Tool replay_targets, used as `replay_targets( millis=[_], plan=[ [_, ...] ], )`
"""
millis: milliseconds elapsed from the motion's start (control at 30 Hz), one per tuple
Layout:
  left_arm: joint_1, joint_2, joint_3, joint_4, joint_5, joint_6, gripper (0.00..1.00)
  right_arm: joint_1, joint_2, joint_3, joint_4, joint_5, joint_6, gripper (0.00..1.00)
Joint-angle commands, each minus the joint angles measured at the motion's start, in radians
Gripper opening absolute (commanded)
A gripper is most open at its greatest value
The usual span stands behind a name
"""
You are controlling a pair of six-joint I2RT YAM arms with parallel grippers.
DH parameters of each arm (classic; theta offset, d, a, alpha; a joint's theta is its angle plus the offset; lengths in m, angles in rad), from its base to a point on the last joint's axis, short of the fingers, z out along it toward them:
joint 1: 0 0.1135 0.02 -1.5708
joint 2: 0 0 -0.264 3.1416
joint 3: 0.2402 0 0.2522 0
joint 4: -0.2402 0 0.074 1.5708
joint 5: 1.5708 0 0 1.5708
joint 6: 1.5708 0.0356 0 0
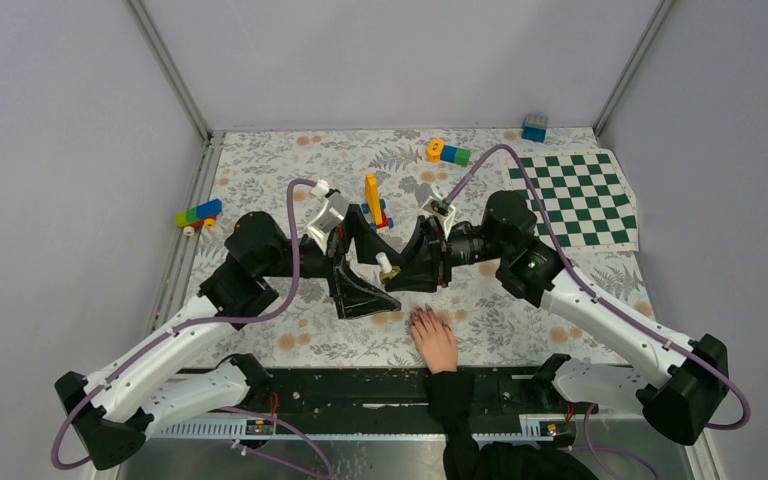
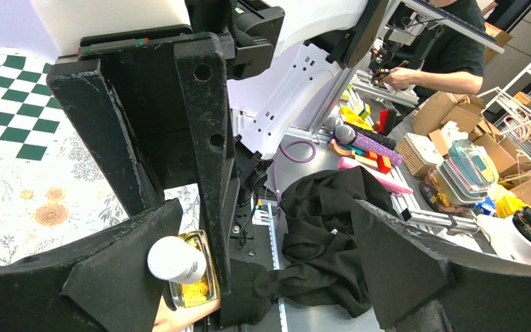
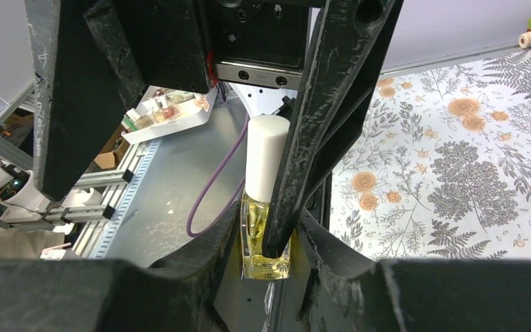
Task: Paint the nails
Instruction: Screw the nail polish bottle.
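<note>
Nails show as dark specks on the hand, which lies flat on the floral mat by the front edge. Just beyond it, the right gripper clamps the polish bottle. The left gripper gapes wide, holding nothing. The danger is the white cap: a clumsy grab could wrench the bottle loose onto the hand. The nails are too small to judge coverage, and no brush is visible.

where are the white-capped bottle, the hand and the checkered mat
bottle point(image 3: 266, 159), right wrist view, on its white cap
hand point(image 1: 436, 342), top view, back of the hand
checkered mat point(image 1: 575, 195), top view, its middle
</note>
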Motion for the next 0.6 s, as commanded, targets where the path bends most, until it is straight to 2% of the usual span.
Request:
replay_targets(
  millis=[0, 567],
  plan=[
    [0.025, 0.003, -0.025, 0.017, -0.136, -0.016, 0.99, 0.023, -0.049, 0.052, 0.045, -0.042, -0.034, 0.00],
    [0.063, -0.008, -0.049, 0.078, -0.121, -0.060, 0.99, 0.024, -0.054, 0.050, 0.019, -0.014, -0.058, 0.00]
  ],
)
